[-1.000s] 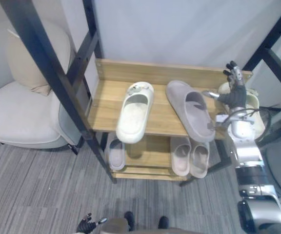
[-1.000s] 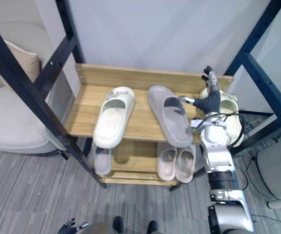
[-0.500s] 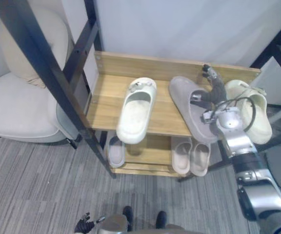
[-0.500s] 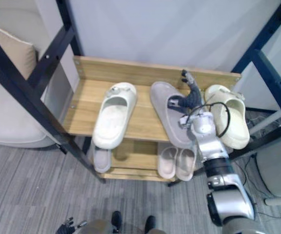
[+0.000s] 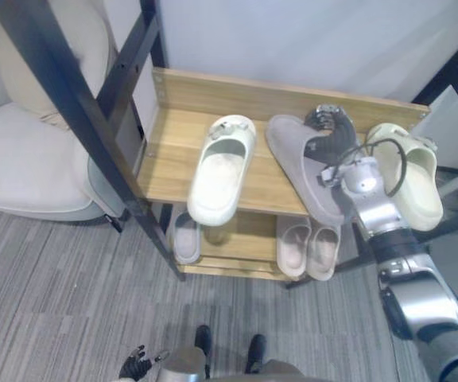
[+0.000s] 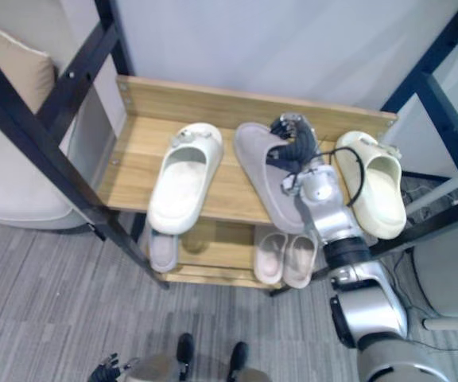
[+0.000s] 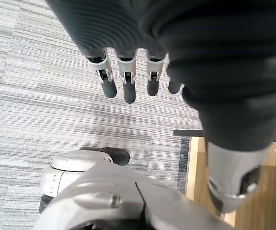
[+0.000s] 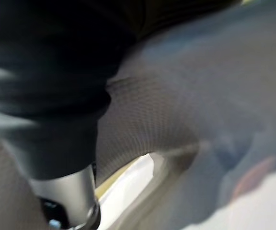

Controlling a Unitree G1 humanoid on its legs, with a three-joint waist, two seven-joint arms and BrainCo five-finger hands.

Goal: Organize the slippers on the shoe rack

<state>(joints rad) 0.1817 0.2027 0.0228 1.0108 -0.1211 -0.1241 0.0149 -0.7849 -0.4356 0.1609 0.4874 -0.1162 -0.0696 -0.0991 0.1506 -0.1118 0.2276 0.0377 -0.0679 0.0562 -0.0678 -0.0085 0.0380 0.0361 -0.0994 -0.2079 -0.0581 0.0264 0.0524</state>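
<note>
- Armchair (image 5: pixel 22 171), pale, with a tan cushion (image 6: pixel 18 68), stands on the grey carpet (image 5: pixel 54 302) off the left end of the shoe rack (image 5: pixel 177 159).
- Left hand (image 7: pixel 128 86): hangs low over the carpet, well apart from the rack. Its fingers are straight and spread apart and it holds nothing.
- A black frame post (image 5: pixel 78 111) slants across in front of the rack's left end.
- White slipper (image 5: pixel 219 171): lies on the top shelf, left of centre, lengthwise front to back. Its near end overhangs the shelf's front edge. No hand is on it.
- Small grey slipper (image 5: pixel 185 239): lies on the lower shelf (image 5: pixel 245 239) at its left end, below the white slipper.
- Grey slipper (image 5: pixel 300 171): lies on the top shelf, right of centre, just beside the white slipper but apart from it. It is angled, with its near end towards the shelf's front right corner and past the front edge.
- Right hand (image 5: pixel 330 137): rests on the rear half of the grey slipper, its fingers closing over the slipper's band but not yet clamped on it. The right wrist view shows grey slipper material right against the hand.
- Pair of beige slippers (image 5: pixel 294 245): lies side by side, touching, on the lower shelf at its right end.
- Cream slipper (image 5: pixel 420 199): lies at the right end of the top shelf, right of the right arm. Its near end reaches well past the front edge. Whether all of it is borne by the shelf cannot be told.
</note>
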